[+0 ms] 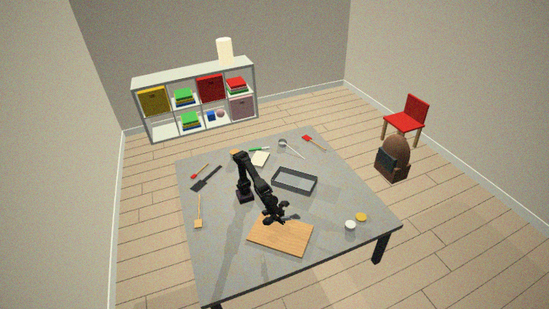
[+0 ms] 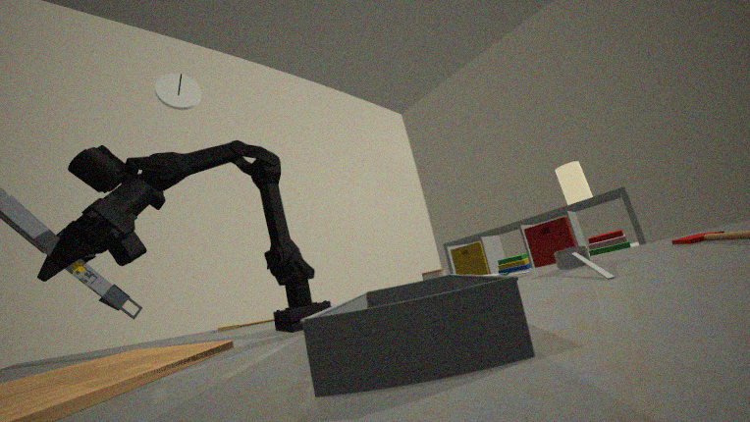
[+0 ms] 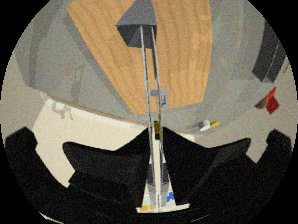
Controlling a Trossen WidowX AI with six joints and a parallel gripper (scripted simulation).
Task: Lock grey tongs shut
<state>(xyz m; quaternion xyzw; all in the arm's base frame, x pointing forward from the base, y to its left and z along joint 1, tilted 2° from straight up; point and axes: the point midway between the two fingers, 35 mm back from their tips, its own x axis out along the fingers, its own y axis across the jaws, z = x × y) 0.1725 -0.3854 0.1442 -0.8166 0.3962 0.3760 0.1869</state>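
My gripper (image 1: 283, 220) (image 2: 46, 273) (image 3: 156, 130) is shut on the grey tongs (image 1: 292, 217) (image 2: 96, 283) (image 3: 137, 20). It holds them in the air above the wooden board (image 1: 284, 241) (image 2: 131, 361) (image 3: 190, 50), near its back edge. In the exterior view the tongs slant: the dark block with the wire loop, seemingly the hinge end, is low at the right. The other end rises to the upper left, out of frame. The two arms lie close together, with a narrow gap in the wrist view. Whether the lock is engaged cannot be seen.
The roasting tin (image 1: 290, 187) (image 2: 419, 341) (image 3: 266, 52) stands behind and right of the board. A white jar (image 1: 350, 224) and a yellow lid (image 1: 361, 217) are at the right. A black spatula (image 1: 198, 185) and a wooden one (image 1: 197, 223) lie at the left.
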